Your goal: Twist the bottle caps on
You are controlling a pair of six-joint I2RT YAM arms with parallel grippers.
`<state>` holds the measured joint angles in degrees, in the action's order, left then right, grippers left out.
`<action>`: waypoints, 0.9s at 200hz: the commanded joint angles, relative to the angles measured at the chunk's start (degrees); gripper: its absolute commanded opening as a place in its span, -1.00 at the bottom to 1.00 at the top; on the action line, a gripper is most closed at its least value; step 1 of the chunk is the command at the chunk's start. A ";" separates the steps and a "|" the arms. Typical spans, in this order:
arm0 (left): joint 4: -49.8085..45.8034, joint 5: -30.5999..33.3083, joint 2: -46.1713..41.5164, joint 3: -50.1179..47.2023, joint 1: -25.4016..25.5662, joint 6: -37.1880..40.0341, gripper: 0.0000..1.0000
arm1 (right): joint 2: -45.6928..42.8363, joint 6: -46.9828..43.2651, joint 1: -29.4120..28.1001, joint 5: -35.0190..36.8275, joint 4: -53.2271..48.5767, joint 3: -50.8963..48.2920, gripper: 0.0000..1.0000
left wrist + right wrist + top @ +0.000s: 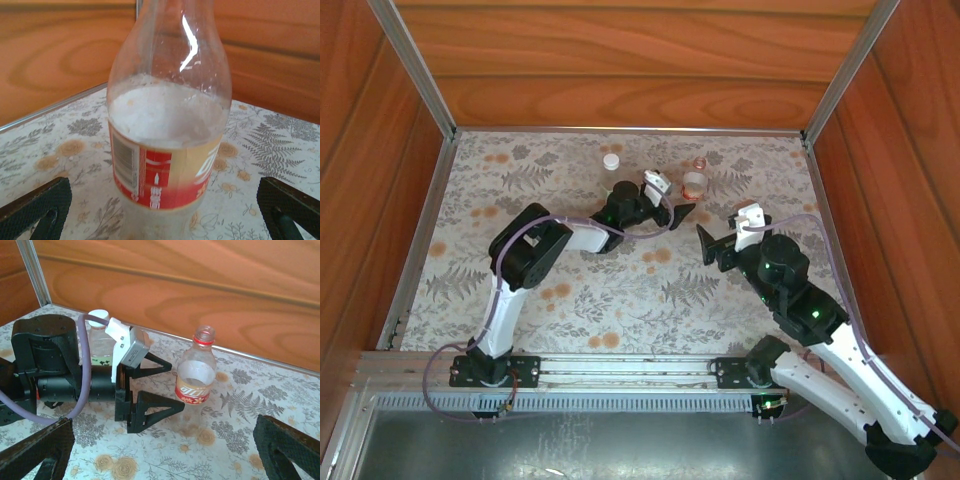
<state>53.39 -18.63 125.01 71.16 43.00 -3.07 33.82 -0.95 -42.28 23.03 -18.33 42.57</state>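
A short clear bottle (696,182) with a red band stands upright at the back of the table, its mouth uncapped above a red neck ring (203,340). My left gripper (678,202) is open just short of this bottle (169,125), its fingertips (37,205) wide on either side and touching nothing. The left gripper (175,386) also appears in the right wrist view, pointing at the bottle (195,376). Behind the left arm stands a bottle with a green label (101,360), wearing a white cap (611,160). My right gripper (705,245) hangs open and empty, aimed at both.
The floral tablecloth (620,300) covers the table. Wooden walls (630,60) with metal corner rails (415,65) close in the back and sides. The left arm's purple cable (85,365) loops near its wrist.
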 commanded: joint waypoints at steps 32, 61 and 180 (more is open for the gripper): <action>1.63 -3.25 4.25 6.45 0.44 -1.41 0.93 | -1.64 0.86 0.39 2.54 -2.20 -1.54 0.97; 1.63 -3.99 6.40 9.25 0.41 -1.91 0.83 | -2.46 0.95 0.42 2.71 -2.92 -1.43 0.97; 1.66 -6.00 9.82 13.92 0.49 -2.20 0.53 | -2.62 1.13 0.43 3.24 -3.49 -1.76 0.96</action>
<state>53.98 -22.92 133.62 83.74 43.16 -4.95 31.16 -0.30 -42.28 25.36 -22.00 40.99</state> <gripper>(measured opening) 0.783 0.980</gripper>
